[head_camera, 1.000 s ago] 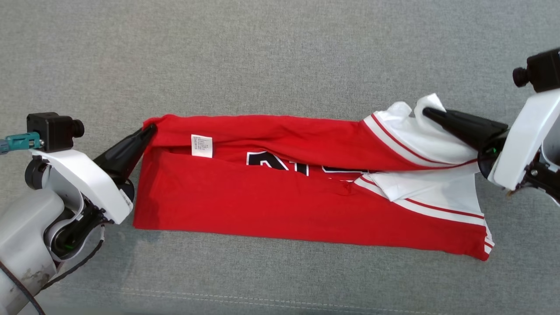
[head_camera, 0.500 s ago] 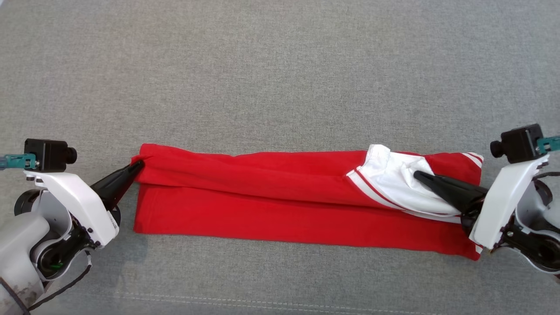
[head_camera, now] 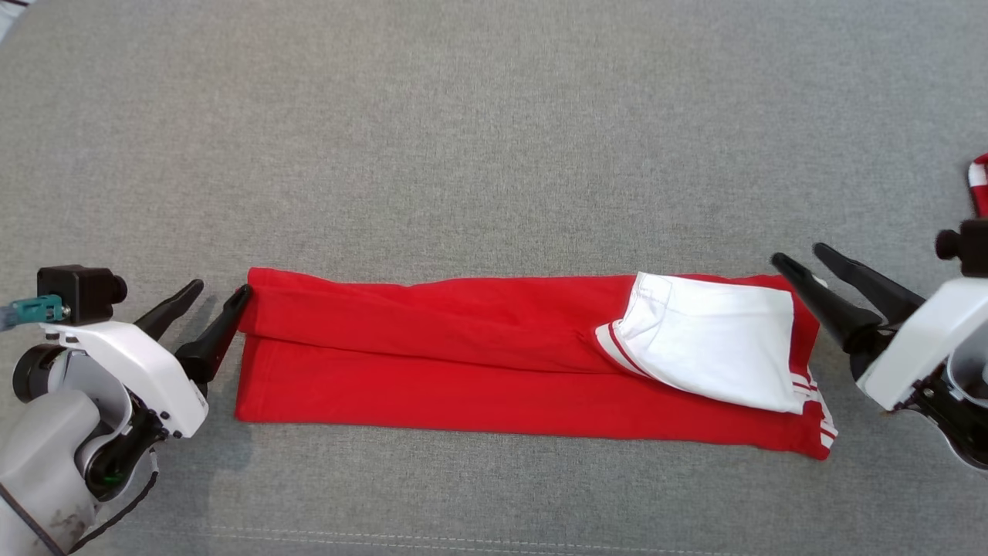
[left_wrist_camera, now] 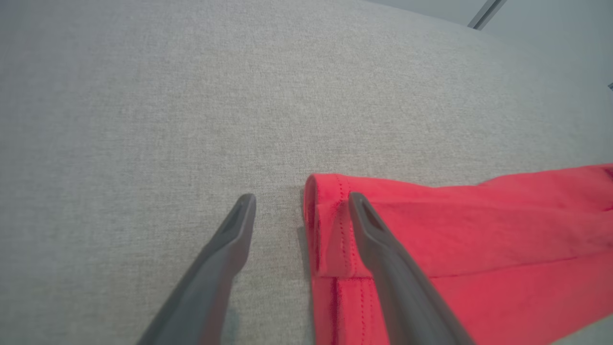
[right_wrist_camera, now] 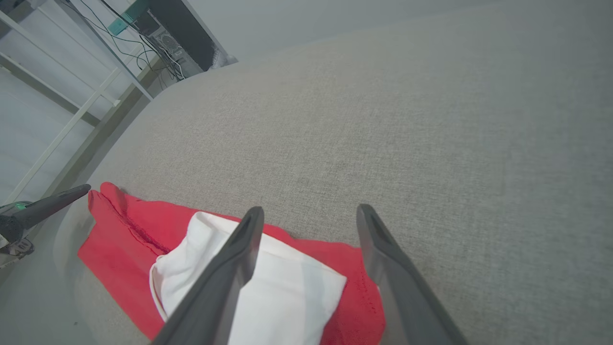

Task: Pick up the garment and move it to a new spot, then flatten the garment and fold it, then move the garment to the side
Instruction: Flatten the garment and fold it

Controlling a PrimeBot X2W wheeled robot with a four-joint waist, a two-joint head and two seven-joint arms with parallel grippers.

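Grey fabric surface (head_camera: 494,116), folded red garment (head_camera: 463,378) flat between the jaws, both pairs apart at its ends.

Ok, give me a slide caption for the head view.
Red-and-white garment folded into a long strip on grey upholstery, left fingers and right fingers open at its ends.

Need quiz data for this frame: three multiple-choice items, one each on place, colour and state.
1. Where on the garment does the white sleeve lie?
A) the robot's left end
B) the robot's right end
C) the middle
2. What is the garment's main colour?
A) blue
B) red
C) green
3. How do the left gripper and right gripper stand?
A) both open
B) both shut
C) one open, one shut

Key: B, the sleeve lies beside the right gripper; B, the long folded body is red; A, each gripper's fingers are spread apart.
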